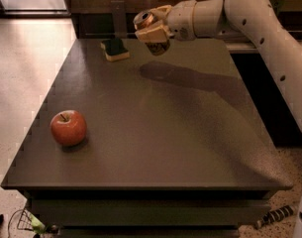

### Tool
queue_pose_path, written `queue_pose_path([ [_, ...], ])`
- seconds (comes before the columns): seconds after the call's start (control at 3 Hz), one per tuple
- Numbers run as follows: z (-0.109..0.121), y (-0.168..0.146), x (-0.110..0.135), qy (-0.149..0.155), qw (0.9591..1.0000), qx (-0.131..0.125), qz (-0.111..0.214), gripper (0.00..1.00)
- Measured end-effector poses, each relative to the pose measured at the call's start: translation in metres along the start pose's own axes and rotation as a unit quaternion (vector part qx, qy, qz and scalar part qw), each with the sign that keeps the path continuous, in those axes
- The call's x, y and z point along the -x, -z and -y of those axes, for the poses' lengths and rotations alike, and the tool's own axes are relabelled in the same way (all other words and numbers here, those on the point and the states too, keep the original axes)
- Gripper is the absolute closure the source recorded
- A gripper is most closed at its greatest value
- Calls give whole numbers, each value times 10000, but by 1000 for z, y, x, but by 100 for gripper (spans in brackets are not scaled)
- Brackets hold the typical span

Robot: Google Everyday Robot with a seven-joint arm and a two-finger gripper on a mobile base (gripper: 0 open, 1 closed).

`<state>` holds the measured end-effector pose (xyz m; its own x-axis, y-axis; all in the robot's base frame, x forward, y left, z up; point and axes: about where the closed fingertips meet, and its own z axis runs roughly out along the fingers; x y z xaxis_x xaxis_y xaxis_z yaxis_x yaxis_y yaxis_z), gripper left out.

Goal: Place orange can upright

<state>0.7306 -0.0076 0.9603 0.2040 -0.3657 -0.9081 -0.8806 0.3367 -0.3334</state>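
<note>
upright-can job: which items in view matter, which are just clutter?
In the job:
- orange can, tilted, held above the table
- claw, shut on the can, over the table's far end, right of the sponge

Lying about:
- apple, on the table, near-left
- sponge, on the table at the far edge
</note>
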Motion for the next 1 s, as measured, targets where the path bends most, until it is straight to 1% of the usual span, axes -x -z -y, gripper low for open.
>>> queue_pose_path([
  [0.33,-5,-5,-9,-271,9994,-21,209,100],
  [0.67,-12,-9,-20,-593,9975,6,374,100],
  [1.0,-18,-9,-30,-765,9960,25,465,100],
])
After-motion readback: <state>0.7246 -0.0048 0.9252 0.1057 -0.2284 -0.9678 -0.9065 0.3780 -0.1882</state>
